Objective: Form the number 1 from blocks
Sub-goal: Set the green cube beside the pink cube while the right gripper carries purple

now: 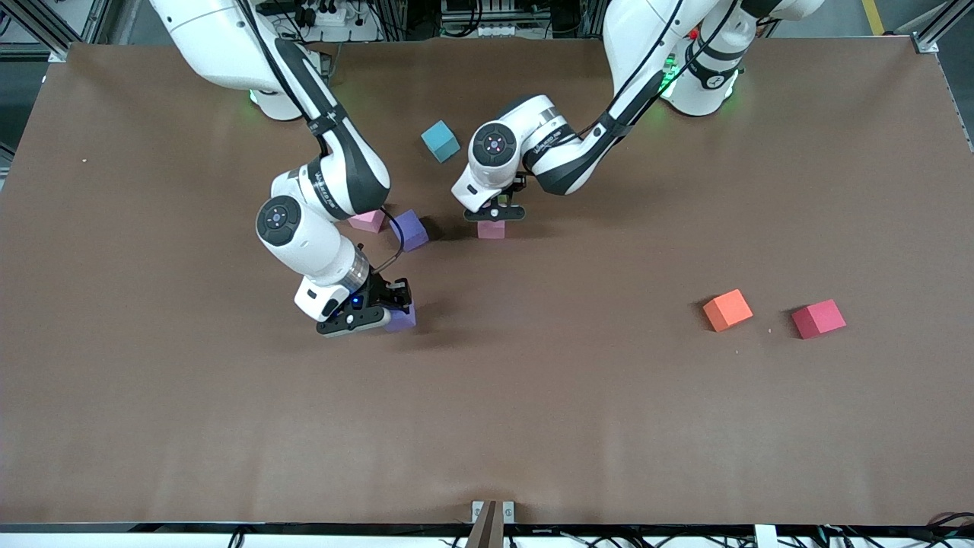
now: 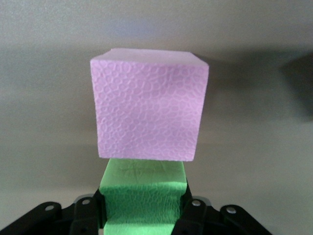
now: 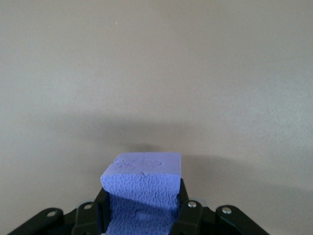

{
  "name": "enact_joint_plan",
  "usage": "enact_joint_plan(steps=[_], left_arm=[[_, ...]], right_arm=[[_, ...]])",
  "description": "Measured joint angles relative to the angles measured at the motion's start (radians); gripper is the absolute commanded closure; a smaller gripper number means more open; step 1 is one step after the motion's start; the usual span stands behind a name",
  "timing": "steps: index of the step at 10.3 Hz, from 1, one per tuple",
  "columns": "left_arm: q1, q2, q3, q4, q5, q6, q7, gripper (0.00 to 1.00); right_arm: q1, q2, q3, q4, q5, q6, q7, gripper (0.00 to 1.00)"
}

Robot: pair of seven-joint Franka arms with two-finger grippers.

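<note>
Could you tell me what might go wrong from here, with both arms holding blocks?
The left end effector holds a green block right beside a pink block on the table; lowering it could nudge the pink one out of line. The right end effector grips its purple block near one end only, so it might tilt or land skewed on release. Two arms working this near each other mid-table could also clash.

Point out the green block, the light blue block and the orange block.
green block (image 2: 143,196), left wrist view, on its upper face between the left gripper's fingers.
light blue block (image 1: 440,140), front view, on its top face.
orange block (image 1: 727,309), front view, on its top face.
</note>
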Motion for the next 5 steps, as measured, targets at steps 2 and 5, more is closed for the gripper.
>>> enact_joint_plan(steps=[2, 5], left_arm=[[0.0, 0.007, 0.0, 0.0, 0.02, 0.015, 0.0, 1.0], [0.0, 0.013, 0.001, 0.0, 0.021, 0.022, 0.0, 0.97]], right_arm=[[0.018, 0.001, 0.001, -0.027, 0.029, 0.014, 0.0, 0.58], [0.034, 0.001, 0.001, -0.048, 0.063, 0.02, 0.0, 0.58]])
